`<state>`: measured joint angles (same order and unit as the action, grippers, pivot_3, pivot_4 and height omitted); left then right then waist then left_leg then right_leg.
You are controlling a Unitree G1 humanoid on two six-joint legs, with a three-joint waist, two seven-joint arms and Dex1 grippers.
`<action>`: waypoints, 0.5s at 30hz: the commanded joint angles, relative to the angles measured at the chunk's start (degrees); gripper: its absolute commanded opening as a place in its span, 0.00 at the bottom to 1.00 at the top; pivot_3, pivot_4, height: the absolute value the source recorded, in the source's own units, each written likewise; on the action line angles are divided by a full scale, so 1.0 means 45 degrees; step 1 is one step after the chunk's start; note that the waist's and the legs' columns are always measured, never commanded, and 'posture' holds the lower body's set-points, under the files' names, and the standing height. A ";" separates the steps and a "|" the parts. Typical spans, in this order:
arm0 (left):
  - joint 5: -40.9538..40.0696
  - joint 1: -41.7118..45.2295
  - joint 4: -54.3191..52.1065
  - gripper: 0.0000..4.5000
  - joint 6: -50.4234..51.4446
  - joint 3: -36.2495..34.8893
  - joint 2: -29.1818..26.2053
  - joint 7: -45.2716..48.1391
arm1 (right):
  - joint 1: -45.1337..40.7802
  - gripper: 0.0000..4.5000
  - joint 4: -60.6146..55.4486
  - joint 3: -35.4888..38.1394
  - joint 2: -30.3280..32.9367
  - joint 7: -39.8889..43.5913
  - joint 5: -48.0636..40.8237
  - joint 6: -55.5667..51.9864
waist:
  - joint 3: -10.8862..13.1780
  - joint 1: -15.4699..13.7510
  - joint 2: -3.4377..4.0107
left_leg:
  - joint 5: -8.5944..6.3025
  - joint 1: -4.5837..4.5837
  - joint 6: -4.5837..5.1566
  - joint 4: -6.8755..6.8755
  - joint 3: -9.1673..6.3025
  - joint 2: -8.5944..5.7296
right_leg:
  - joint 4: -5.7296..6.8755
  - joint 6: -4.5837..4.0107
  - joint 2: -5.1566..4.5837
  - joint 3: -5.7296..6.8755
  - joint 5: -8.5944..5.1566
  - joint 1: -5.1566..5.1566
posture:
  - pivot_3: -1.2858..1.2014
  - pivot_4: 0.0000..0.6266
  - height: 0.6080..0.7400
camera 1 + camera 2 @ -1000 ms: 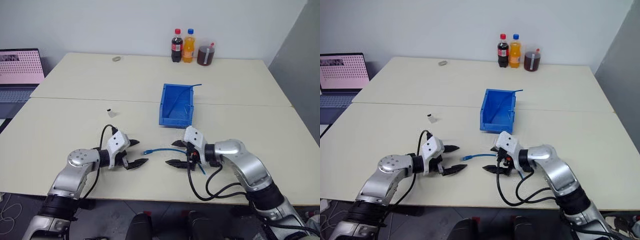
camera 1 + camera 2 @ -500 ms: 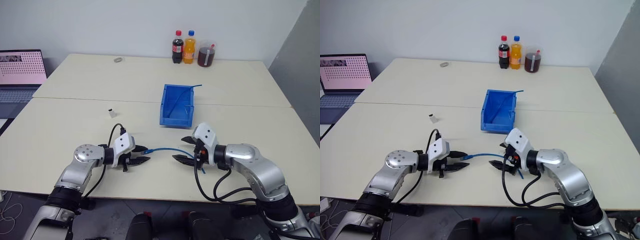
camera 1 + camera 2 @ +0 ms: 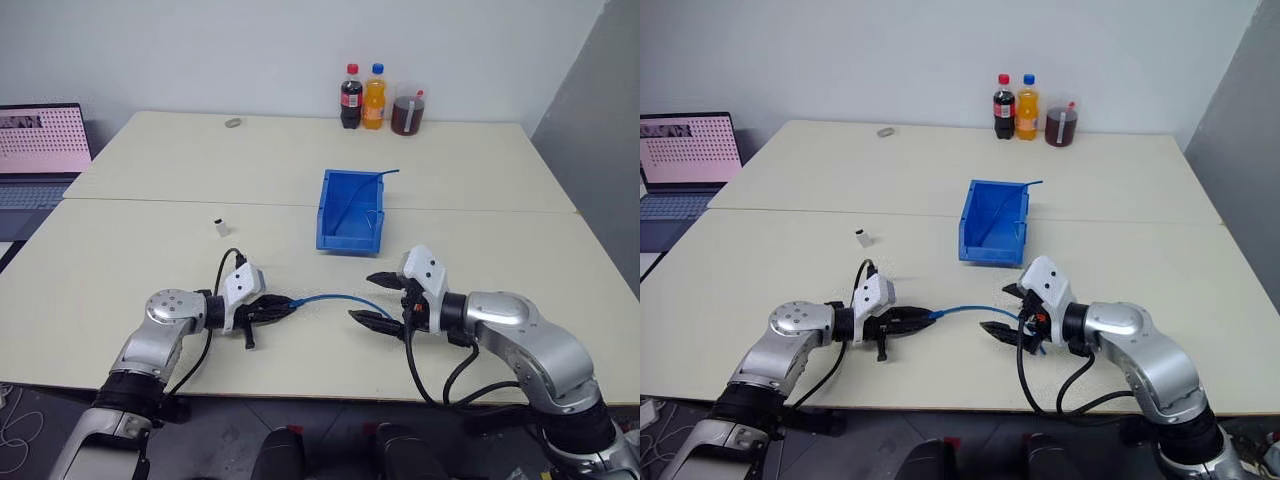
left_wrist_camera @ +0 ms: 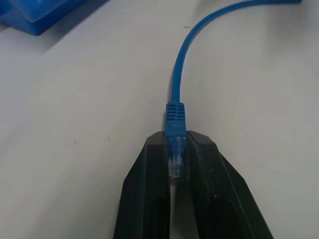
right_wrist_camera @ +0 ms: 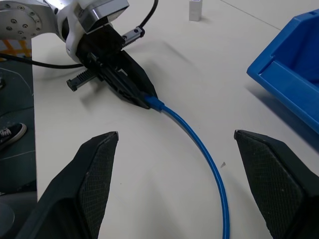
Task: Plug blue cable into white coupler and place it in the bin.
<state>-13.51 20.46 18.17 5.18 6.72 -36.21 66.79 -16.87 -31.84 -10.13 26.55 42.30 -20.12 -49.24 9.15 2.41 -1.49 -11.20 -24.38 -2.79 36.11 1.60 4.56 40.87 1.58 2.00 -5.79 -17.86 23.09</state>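
Note:
The blue cable (image 3: 335, 297) lies curved on the table in front of the bin (image 3: 328, 215). My left gripper (image 3: 283, 306) is shut on the cable's clear plug (image 4: 176, 159), with the blue boot sticking out just past the fingertips. My right gripper (image 3: 372, 298) hovers open over the cable's other stretch (image 5: 199, 144), its fingers (image 5: 99, 169) wide apart and touching nothing. The white coupler (image 3: 219, 225) stands upright on the table beyond my left arm, apart from both grippers. It also shows far off in the right wrist view as the coupler (image 5: 195, 10).
Two soda bottles (image 3: 351, 96) and a cup of dark drink (image 3: 407, 110) stand at the table's far edge. A small grey ring (image 3: 233, 123) lies far left of them. A laptop (image 3: 40, 140) sits off the left side. A thin blue strand pokes from the bin's far corner (image 3: 388, 172).
My left gripper has closed on the cable's plug end. The right gripper has drawn back and up a little, to the right, still open.

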 commanded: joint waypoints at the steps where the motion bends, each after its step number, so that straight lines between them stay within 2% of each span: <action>1: -0.1575 0.0471 -0.1656 0.05 0.2223 -0.0625 0.0551 -0.0307 | 0.0455 0.88 -0.0828 0.0912 -0.0123 -0.0111 -0.0921 0.0330 | 0.0003 -0.0008 -0.0002 | 0.0000 -0.0010 0.0000 0.0001 -0.0001 0.0000 | -0.0001 0.0001 0.0000 0.0001 0.0000 0.0006 | 0.52 0.24 1.00; 3: -0.3224 0.0947 -0.2876 0.05 0.4213 -0.1094 0.0867 -0.0354 | 0.0801 0.88 -0.1211 0.1435 -0.0367 -0.0078 -0.1746 0.0185 | 0.0013 -0.0052 -0.0019 | 0.0000 -0.0040 -0.0001 0.0002 -0.0010 -0.0001 | -0.0003 0.0004 0.0000 0.0010 -0.0002 0.0018 | 0.52 0.24 1.00; 7: -0.4498 0.1188 -0.3976 0.05 0.6228 -0.1490 0.0880 -0.0489 | 0.1060 0.88 -0.1430 0.1897 -0.0524 -0.0206 -0.2940 -0.0473 | 0.0042 -0.0053 -0.0067 | 0.0001 -0.0084 -0.0003 0.0014 -0.0034 -0.0001 | -0.0014 0.0008 0.0003 0.0030 -0.0005 0.0037 | 0.52 0.24 1.00; 11: -0.6888 0.1631 -0.5215 0.05 0.9010 -0.2401 0.0971 -0.1071 | 0.1323 0.88 -0.1390 0.2664 -0.1171 -0.1089 -0.4114 -0.1048 | 0.0044 0.0184 -0.0065 | 0.0000 -0.0075 -0.0003 -0.0003 -0.0040 0.0000 | -0.0015 0.0000 0.0003 0.0031 -0.0010 0.0033 | 0.52 0.24 1.00; 15: -0.8222 0.1823 -0.5926 0.05 1.0580 -0.2799 0.0952 -0.1621 | 0.1056 0.88 -0.1181 0.3248 -0.1630 -0.1799 -0.5153 -0.1396 | 0.0055 0.0212 -0.0075 | 0.0000 -0.0076 -0.0003 -0.0004 -0.0061 -0.0001 | -0.0013 -0.0003 0.0010 0.0046 -0.0012 0.0032 | 0.52 0.24 1.00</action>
<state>-46.62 27.60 -5.48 49.67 -3.85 -31.69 60.66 -10.78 -35.98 2.31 19.90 35.77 -39.82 -54.95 9.40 3.36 -1.83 -11.20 -24.72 -2.80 36.09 1.32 4.56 40.81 1.57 2.04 -5.58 -17.91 23.23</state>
